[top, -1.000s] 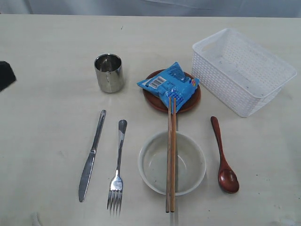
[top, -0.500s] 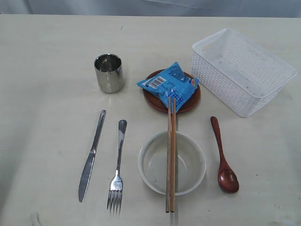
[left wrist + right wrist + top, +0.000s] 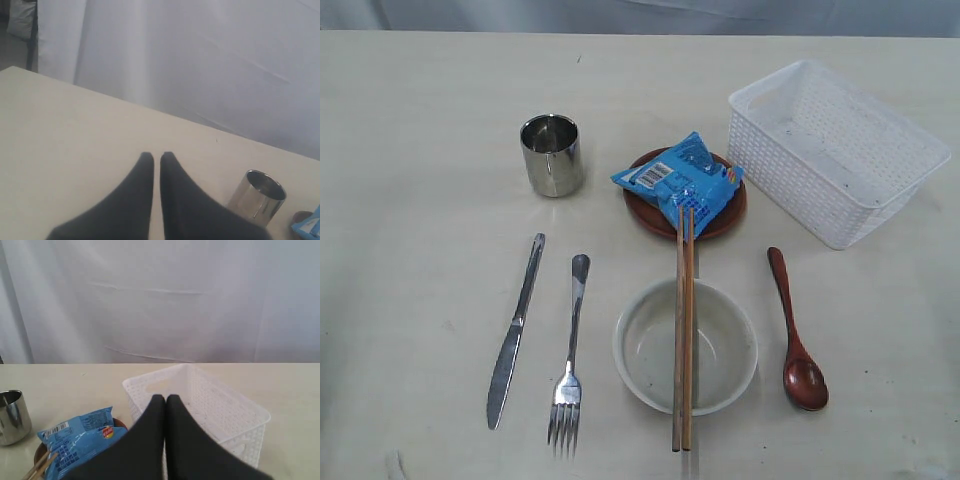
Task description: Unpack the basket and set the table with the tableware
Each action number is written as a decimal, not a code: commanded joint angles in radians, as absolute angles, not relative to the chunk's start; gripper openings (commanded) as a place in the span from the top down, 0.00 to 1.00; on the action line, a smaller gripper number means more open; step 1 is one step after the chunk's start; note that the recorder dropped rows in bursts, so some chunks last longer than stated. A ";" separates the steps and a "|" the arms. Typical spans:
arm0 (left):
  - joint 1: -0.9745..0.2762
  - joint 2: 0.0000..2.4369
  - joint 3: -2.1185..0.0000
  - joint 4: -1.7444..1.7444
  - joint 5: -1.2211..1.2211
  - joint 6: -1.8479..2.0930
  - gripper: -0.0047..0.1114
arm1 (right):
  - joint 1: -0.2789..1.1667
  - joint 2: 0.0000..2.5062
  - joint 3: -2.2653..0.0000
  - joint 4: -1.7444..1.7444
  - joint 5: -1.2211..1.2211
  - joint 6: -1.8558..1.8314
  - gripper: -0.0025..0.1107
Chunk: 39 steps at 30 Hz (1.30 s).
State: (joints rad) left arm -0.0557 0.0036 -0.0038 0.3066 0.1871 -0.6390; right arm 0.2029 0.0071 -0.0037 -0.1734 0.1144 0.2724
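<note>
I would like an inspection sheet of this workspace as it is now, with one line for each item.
Surface: pale table, flat, no spill seen.
Job's things: basket at the far right, nothing seen inside. The cup, knife, fork, bowl, spoon and plate are laid out on the table. The chopsticks lie across the bowl.
Clutter: blue snack packet lies on the plate.
Grippers: left tool shut, holding nothing. The right tool is shut, holding nothing. Neither shows in the exterior view.
Cables: nothing seen.
Surroundings: white curtain behind the table.
</note>
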 commanded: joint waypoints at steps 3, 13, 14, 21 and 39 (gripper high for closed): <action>-0.052 0.000 0.000 0.302 0.191 -0.653 0.91 | 0.200 0.000 0.000 -0.173 0.109 0.272 0.98; -0.051 0.000 0.000 -0.041 0.195 -0.135 0.91 | 0.200 0.000 0.000 -0.173 0.109 0.272 0.98; -0.051 0.000 0.000 -0.071 0.193 -0.095 0.91 | 0.200 0.000 0.000 -0.173 0.109 0.272 0.98; -0.051 0.000 0.000 -0.025 0.190 -0.127 0.91 | 0.200 0.000 0.000 -0.173 0.109 0.276 0.98; -0.051 0.000 0.000 -0.023 0.190 -0.127 0.91 | 0.200 0.000 0.000 -0.173 0.109 0.276 0.98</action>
State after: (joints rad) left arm -0.0557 0.0036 -0.0038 -0.0251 0.1911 -0.1327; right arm 0.2029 0.0071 -0.0037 -0.1734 0.1144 0.2724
